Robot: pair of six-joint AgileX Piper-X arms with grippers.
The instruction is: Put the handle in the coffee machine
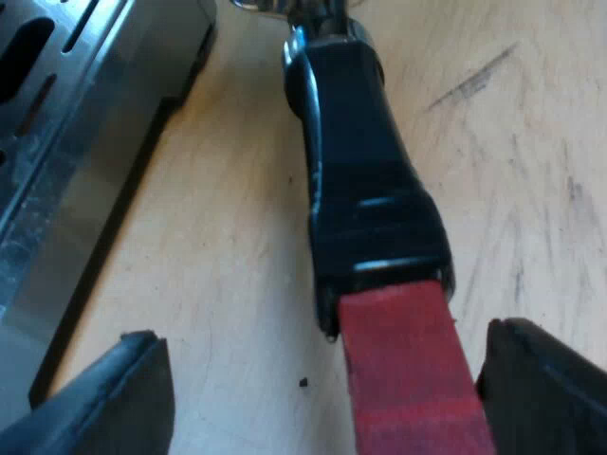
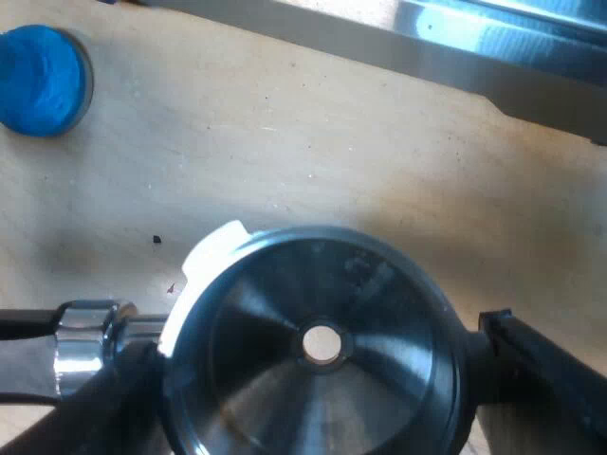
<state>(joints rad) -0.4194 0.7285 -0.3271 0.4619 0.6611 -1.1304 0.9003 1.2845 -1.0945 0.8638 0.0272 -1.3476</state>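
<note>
Pale wooden worktop (image 1: pixel 237 237) lay under everything. Round metal holder (image 2: pixel 322 351) with black handle ending in red was held up off worktop by right tool, just beside steel base of espresso machine (image 1: pixel 85 142), not locked into it. Left tool (image 1: pixel 327 379) was wide open, fingers on both sides of red end (image 1: pixel 408 379), apart from it. Right tool (image 2: pixel 308 365) seemed closed on holder basket, fingers touching rim. Round blue tamper (image 2: pixel 38 81) stood near. Judgement: task at early stage; aligning and locking holder remained.
</note>
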